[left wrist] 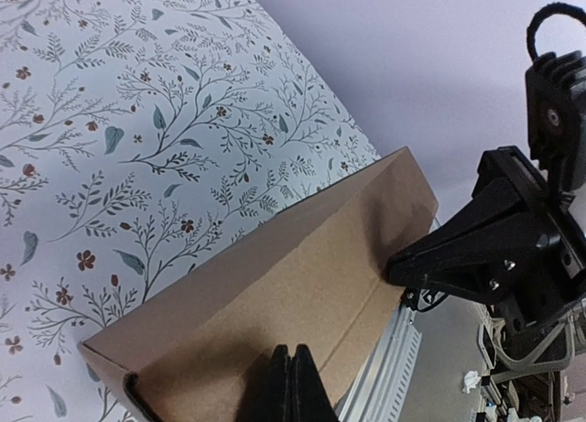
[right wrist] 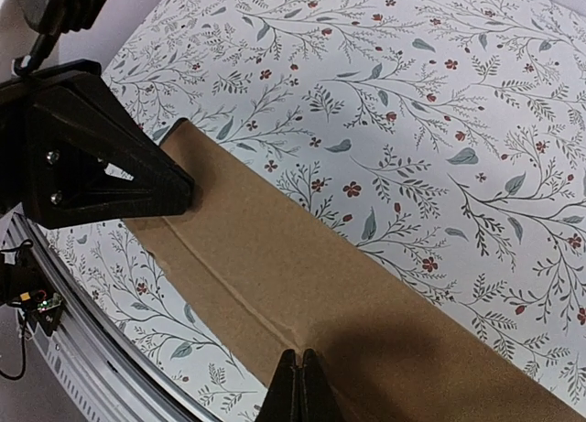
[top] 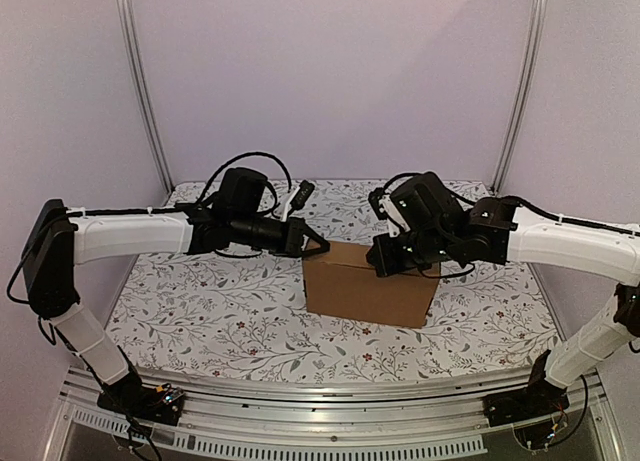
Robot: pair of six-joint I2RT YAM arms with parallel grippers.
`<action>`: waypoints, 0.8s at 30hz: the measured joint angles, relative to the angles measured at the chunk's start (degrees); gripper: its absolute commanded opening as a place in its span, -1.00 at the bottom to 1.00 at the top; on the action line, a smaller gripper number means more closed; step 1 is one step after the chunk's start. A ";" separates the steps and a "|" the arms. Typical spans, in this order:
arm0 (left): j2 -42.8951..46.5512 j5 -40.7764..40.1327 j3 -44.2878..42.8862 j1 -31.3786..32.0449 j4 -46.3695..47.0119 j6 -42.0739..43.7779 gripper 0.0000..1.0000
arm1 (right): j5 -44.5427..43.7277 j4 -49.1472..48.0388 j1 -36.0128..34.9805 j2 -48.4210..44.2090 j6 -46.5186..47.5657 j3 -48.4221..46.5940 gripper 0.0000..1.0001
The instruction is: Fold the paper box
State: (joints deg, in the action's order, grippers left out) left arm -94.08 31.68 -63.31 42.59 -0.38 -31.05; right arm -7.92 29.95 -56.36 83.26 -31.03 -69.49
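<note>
Our paper box (top: 368, 286) sits mid-desk (top: 200, 311). The left end effector (top: 320, 245) and right end effector (top: 379, 258) both have their fingers pressed together, empty, the left at the lid's left end, the right near its middle. If we press unevenly, the lid probably springs open or the box skids.

Paper box (top: 370, 281) was brown cardboard, matt, unprinted, with pressed crease along top. Table covering (top: 200, 311) looked matt, floral-printed; cloth or paper unclear. Left gripper (top: 322, 247) and right gripper (top: 380, 259) were matt black plastic with metal screw heads. Arm shells (top: 130, 236) showed smooth white plastic, slight sheen. Near rail (top: 330, 401) was dull bare metal.
</note>
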 measured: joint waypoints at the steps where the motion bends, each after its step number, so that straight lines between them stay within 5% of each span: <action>1: 0.02 0.00 0.00 0.00 0.00 -0.02 -1.00 | 0.00 0.00 -0.02 0.92 0.02 0.04 -1.00; 13: 1.01 -0.68 0.61 0.07 -0.57 -0.02 -1.00 | -0.42 -1.68 -0.15 0.22 0.11 1.33 -1.00; 24: 4.39 -4.87 -1.22 0.11 -8.63 0.52 -1.00 | -0.26 0.79 -0.28 -10.03 2.75 4.22 -1.00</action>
State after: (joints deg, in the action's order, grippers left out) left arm -89.69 26.81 -64.53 42.70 -9.02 -30.52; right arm -8.19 30.74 -56.64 73.23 -28.27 -65.28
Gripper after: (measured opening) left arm 0.005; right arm 0.003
